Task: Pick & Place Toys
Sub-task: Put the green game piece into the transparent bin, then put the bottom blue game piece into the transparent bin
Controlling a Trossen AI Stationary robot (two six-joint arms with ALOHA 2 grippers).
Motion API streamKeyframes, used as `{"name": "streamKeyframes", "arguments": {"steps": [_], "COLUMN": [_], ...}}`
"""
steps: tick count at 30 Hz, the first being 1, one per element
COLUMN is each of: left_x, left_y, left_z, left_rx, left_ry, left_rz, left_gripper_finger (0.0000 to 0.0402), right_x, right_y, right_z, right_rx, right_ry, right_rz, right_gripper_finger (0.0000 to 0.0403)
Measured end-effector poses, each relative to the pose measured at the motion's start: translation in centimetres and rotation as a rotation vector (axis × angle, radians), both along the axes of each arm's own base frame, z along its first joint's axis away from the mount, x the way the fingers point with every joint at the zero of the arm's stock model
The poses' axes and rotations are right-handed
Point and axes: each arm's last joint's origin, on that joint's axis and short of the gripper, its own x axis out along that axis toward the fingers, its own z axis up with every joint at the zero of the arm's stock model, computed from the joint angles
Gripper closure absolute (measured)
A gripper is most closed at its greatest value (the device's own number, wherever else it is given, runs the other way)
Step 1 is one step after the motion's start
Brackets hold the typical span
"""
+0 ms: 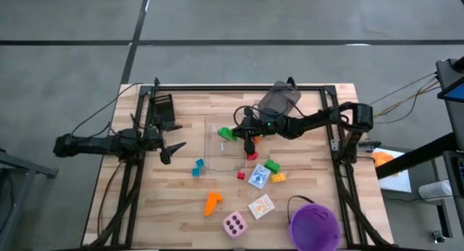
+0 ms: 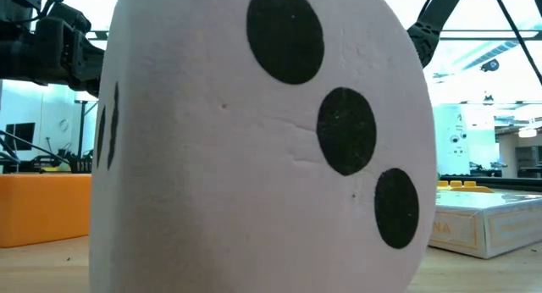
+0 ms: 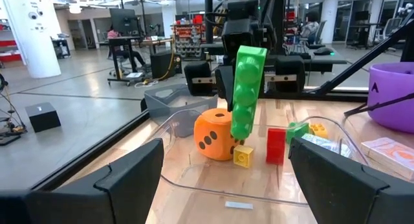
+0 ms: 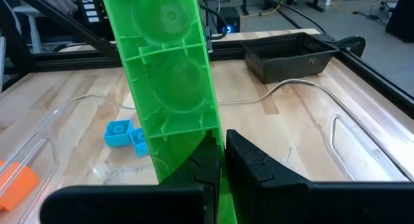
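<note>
My right gripper (image 1: 241,133) reaches in from the table's right and is shut on a long green brick (image 1: 226,133) over the clear tray (image 1: 209,164). In the left wrist view the green brick (image 3: 247,94) stands almost upright, studs toward the left arm. An orange dotted die (image 3: 215,137), a small yellow brick (image 3: 244,156) and a red brick (image 3: 276,146) stand around its lower end. My left gripper (image 1: 172,147) is open and empty at the tray's left side. Teal bricks (image 1: 197,166) lie on the table beside the tray. My right gripper pinches the green brick near its middle (image 4: 194,149) between its two fingers, and the brick stands crosswise to them. Its hollow underside faces the wrist camera. The brick stands nearly upright over the tray; whether its lower end touches anything I cannot tell.
On the table's near half lie a red brick (image 1: 241,175), green (image 1: 272,165) and yellow (image 1: 278,178) bricks, two white cards (image 1: 259,176), an orange peg (image 1: 212,202), a pink die (image 1: 234,224) and a purple bucket (image 1: 314,225). A black basket (image 1: 163,109) and a grey bin (image 1: 279,99) stand at the far edge.
</note>
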Motion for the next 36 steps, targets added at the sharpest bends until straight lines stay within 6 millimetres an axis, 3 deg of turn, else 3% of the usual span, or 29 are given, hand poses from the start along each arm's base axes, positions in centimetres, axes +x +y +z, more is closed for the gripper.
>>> {"name": "streamKeyframes", "arguments": {"steps": [16, 19, 29, 32, 36], "left_x": [0.0, 0.0, 0.0, 0.0, 0.0], "left_y": [0.0, 0.0, 0.0, 0.0, 0.0], "left_z": [0.0, 0.0, 0.0, 0.0, 0.0], "left_rx": [0.003, 0.003, 0.003, 0.003, 0.003], "left_ry": [0.003, 0.003, 0.004, 0.004, 0.004], "left_rz": [0.000, 0.000, 0.000, 0.000, -0.001], "left_gripper_finger": [0.0067, 0.0067, 0.0067, 0.0067, 0.0067], "right_x": [0.0, 0.0, 0.0, 0.1, 0.0], "right_y": [0.0, 0.0, 0.2, 0.5, 0.8], "right_z": [0.0, -0.1, -0.1, 0.0, 0.8], "right_rx": [0.028, 0.044, 0.028, 0.007, -0.027], "right_ry": [0.004, 0.016, 0.017, 0.010, -0.048], "right_rz": [0.001, -0.006, -0.017, -0.004, 0.010], "right_gripper_finger": [0.0372, 0.0324, 0.0091, 0.0052, 0.0036]}}
